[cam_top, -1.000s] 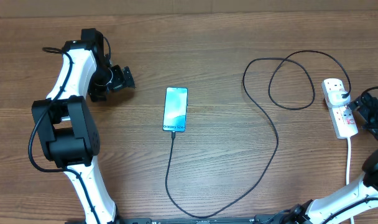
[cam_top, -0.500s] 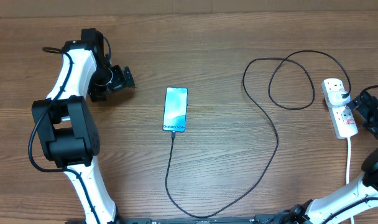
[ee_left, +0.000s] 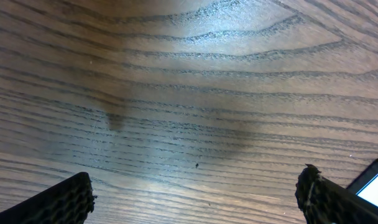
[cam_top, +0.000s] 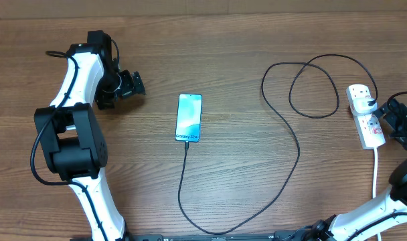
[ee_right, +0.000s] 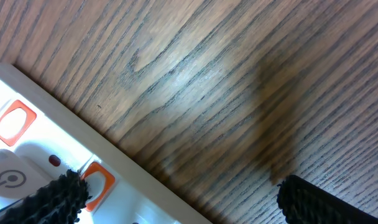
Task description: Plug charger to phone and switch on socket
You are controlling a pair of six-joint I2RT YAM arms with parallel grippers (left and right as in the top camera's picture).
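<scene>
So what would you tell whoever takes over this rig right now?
Left fingers: open, over bare table left of the phone.
Right fingers: open beside the power strip, holding nothing.
Cable: looks plugged into the phone's near end; its white plug sits in the strip.
Left to do: switching the strip on; whether its switches are on cannot be told.

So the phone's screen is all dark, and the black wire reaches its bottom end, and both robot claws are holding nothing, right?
Not quite. The phone isn't dark: its screen is lit light blue, as the overhead view shows. The rest holds: the charger wire reaches the phone's bottom end, and the left gripper and right gripper are open and holding nothing.
</scene>
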